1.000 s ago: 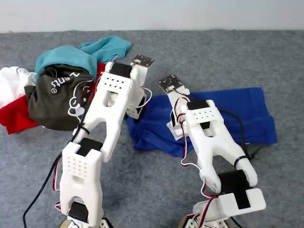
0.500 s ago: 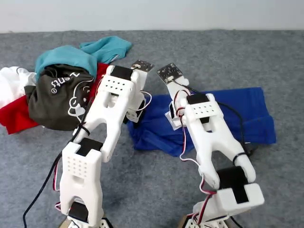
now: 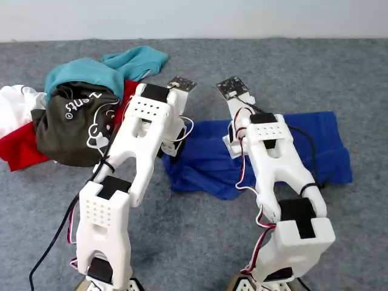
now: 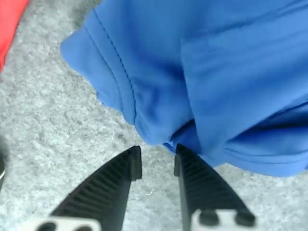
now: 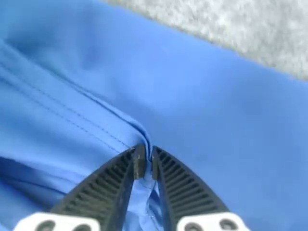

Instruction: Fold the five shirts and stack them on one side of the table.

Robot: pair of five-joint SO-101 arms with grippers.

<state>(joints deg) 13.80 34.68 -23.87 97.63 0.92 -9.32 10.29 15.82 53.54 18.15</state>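
While my right gripper (image 5: 146,161) is pinching a stitched ridge of the blue shirt (image 3: 315,139) between nearly closed fingers, I am judging that the left gripper (image 4: 155,161), fingers slightly parted on nothing, should be biting the rumpled hem just beyond its tips before any lift, so both ends are rising together. The shirt is lying on the grey table (image 3: 194,242) right of centre, bunched at its left end and flatter at its right, with the heap of other shirts (image 3: 73,121) at far left.
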